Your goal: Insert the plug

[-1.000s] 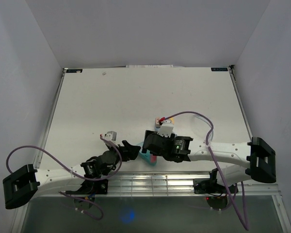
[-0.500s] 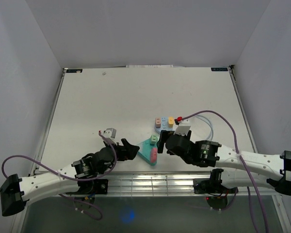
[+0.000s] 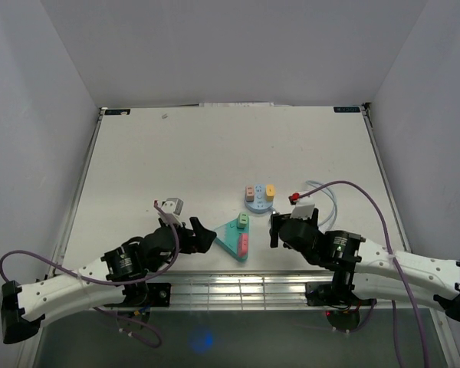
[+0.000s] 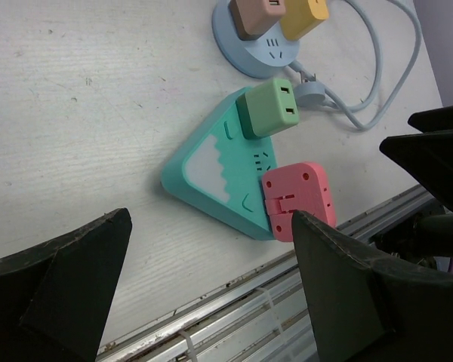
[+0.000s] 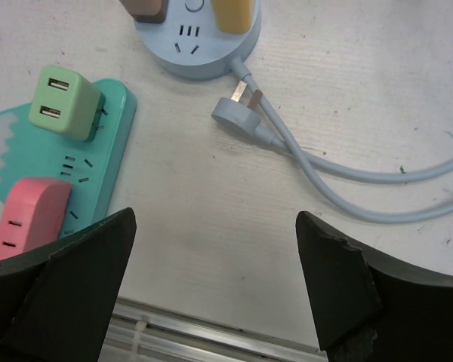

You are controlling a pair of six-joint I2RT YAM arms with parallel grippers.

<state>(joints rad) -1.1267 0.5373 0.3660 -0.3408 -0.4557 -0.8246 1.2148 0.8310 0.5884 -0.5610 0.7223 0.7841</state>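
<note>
1. The left pincer [image 3: 207, 234] is spread wide and holds nothing. In its wrist view the two dark fingers [image 4: 60, 279] frame the scene from either side.
2. Just ahead of it, on the white surface [image 3: 176, 153], lies the teal triangular power strip [image 4: 211, 170].
3. A green adapter [image 4: 268, 108] sits plugged into the strip's far corner. A pink adapter [image 4: 296, 200] sits at the corner nearest the table's front rail.
4. The right pincer [image 3: 274, 230] is also wide apart and empty. It faces the strip from the opposite side, and its fingers [image 5: 340, 279] are clear of everything.
5. In front of it lies the plug [image 5: 230, 113]. It is pale blue, flat on the surface, with its bare pins showing, and it is in no socket.
6. Its pale blue cable [image 5: 347, 173] trails away to the right.
7. The plug rests just beside the round blue hub [image 5: 200, 45], between the hub and the right pincer.
8. The hub carries a brown adapter [image 4: 257, 11] and a yellow adapter [image 4: 302, 11] side by side.
</note>
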